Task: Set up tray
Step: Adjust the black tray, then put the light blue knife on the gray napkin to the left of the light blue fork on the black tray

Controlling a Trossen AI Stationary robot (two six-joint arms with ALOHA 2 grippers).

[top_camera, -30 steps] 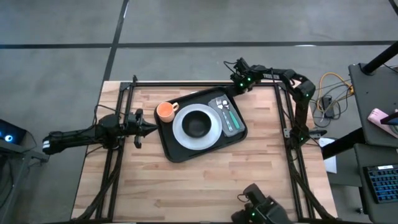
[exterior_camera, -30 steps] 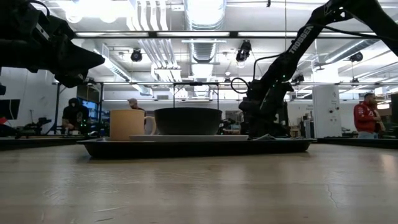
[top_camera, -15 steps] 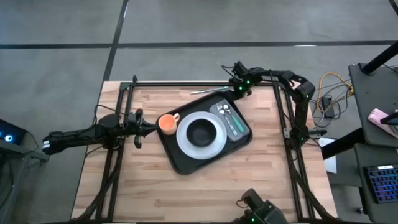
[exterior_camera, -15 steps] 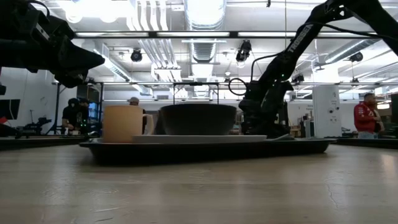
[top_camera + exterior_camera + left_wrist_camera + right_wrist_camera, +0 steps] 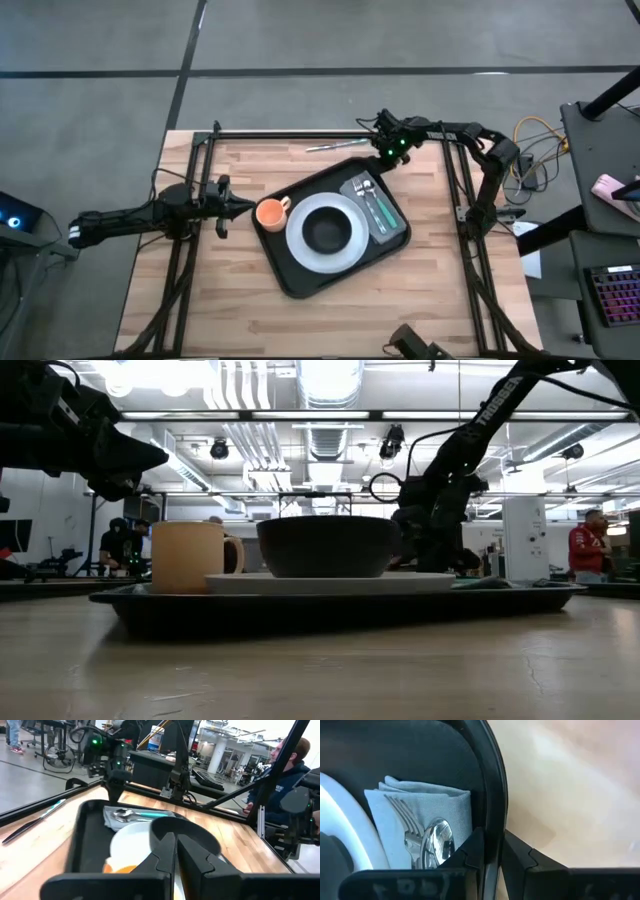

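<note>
Large black rectangular tray with low raised rim [image 5: 290, 275] has slid toward the table's near edge and turned over the last second; its far corner sat up by the frame before, now it's nearer mid-table. In the low view the tray [image 5: 330, 606] looms bigger and wider than a second ago, same story. Right gripper [image 5: 390, 158] is clamped on the tray's far corner rim and has travelled with it, so likely it's dragging the loaded tray into its final spot; judged near done.

Right wrist view shows what the high one can't: the two dark fingers pinch the tray rim [image 5: 492, 795] between them, closed on it. It also shows a metal fork and spoon [image 5: 432, 842] lying on the grey folded cloth [image 5: 420, 810].

On the tray: round white plate [image 5: 322, 232] with dark bowl [image 5: 325, 231], orange mug [image 5: 268, 212] beside it.

Left gripper [image 5: 235, 207] waits just beside the tray's left corner, not touching; left wrist view shows its fingers [image 5: 165, 852] together. That view also shows a seated person in a dark top [image 5: 285, 775] beyond the table. A thin pen-like thing [image 5: 332, 146] lies on the wood near the far rail.
</note>
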